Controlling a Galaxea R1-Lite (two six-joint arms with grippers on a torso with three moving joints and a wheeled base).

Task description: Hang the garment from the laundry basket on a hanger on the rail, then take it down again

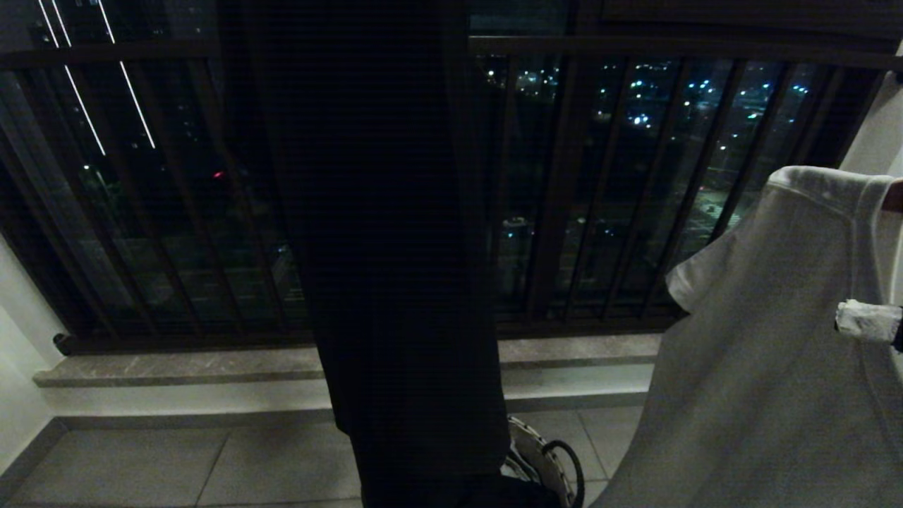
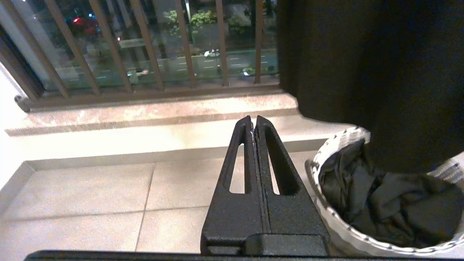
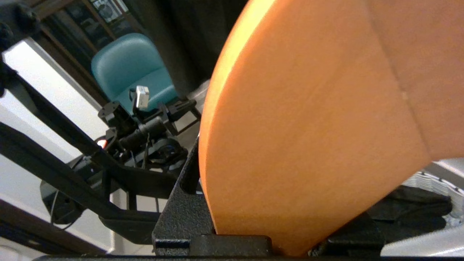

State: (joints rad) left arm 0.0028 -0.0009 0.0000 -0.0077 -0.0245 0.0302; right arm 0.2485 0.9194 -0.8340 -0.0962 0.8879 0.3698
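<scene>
A white T-shirt (image 1: 762, 367), the garment, hangs on an orange-brown wooden hanger (image 3: 311, 119) at the right of the head view. Only the hanger's tip (image 1: 894, 196) peeks out of the collar there. In the right wrist view my right gripper (image 3: 275, 210) is shut on the broad wooden hanger, which fills the space between its black fingers (image 3: 183, 195). The laundry basket (image 2: 337, 224) stands on the floor with dark crumpled cloth (image 2: 391, 203) inside; its rim and black loop handle (image 1: 564, 458) show at the bottom of the head view. My left gripper (image 2: 253, 121) is shut and empty, low beside the basket. The rail is out of view.
A long black garment (image 1: 395, 247) hangs down the middle, in front of the dark window-guard bars (image 1: 635, 197). A stone sill (image 1: 183, 367) and pale floor tiles (image 1: 211, 458) lie below. A teal chair (image 3: 134, 69) and the robot's black frame (image 3: 72, 170) show behind the right arm.
</scene>
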